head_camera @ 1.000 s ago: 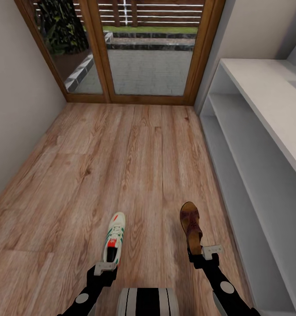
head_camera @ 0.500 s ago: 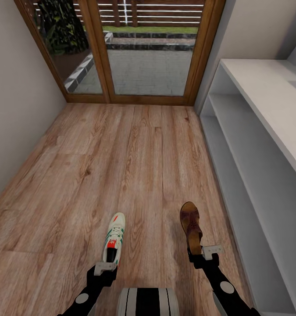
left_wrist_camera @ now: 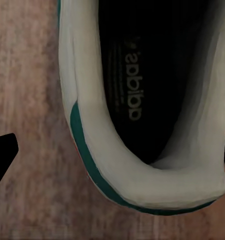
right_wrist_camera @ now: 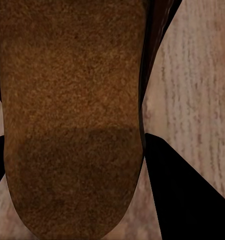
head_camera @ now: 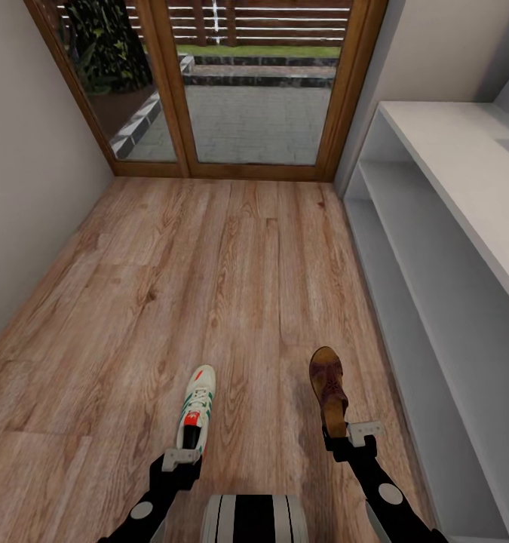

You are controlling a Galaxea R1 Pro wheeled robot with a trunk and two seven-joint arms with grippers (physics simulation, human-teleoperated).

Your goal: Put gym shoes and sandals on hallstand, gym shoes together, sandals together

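Observation:
One white gym shoe [head_camera: 196, 411] with green stripes and an orange-red tongue lies on the corridor floor [head_camera: 231, 271], toe pointing away. My left gripper [head_camera: 182, 457] is over its heel, open; in the left wrist view bare floor shows between one finger [left_wrist_camera: 3, 152] and the shoe [left_wrist_camera: 92, 125]. A brown sandal [head_camera: 328, 391] is in my right gripper [head_camera: 344, 436], which is shut on its heel end, and its shadow falls on the planks beside it. In the right wrist view its tan insole [right_wrist_camera: 72, 115] lies between both fingers. The other shoe and sandal are out of view.
The pale-grey hallstand [head_camera: 443, 249] with long open shelves runs along the right wall. A wood-framed glass door [head_camera: 246, 90] closes the corridor's far end. A plain wall [head_camera: 28, 173] bounds the left side. My base [head_camera: 254, 520] shows at the bottom.

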